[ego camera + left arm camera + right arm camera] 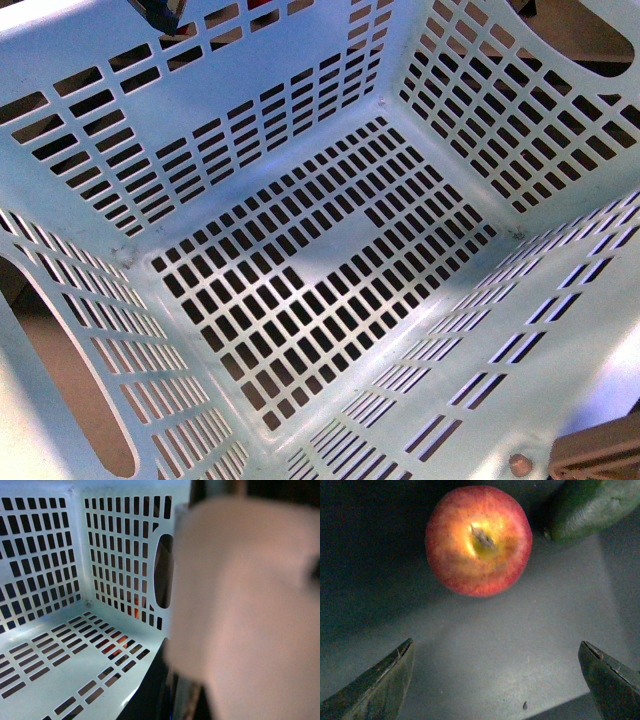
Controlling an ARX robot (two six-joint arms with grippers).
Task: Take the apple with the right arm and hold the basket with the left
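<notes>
The pale mint basket (200, 110) fills the front view, seen from above into its slotted floor, and nothing lies in it. It also shows in the left wrist view (45, 655), where my left gripper is shut on its wall; a blurred pale shape covers the jaws. In the right wrist view the red and yellow apple (478, 540) sits stem-up on a grey surface. My right gripper (497, 652) is open and empty, its two dark fingertips (395, 667) spread wide, with the apple lying ahead of them, apart from both.
A dark green fruit (590, 507) lies right beside the apple, nearly touching it. A grey-brown ribbed thing beside the basket shows at the front view's lower right. An oval hand cutout (164, 570) opens in the basket wall.
</notes>
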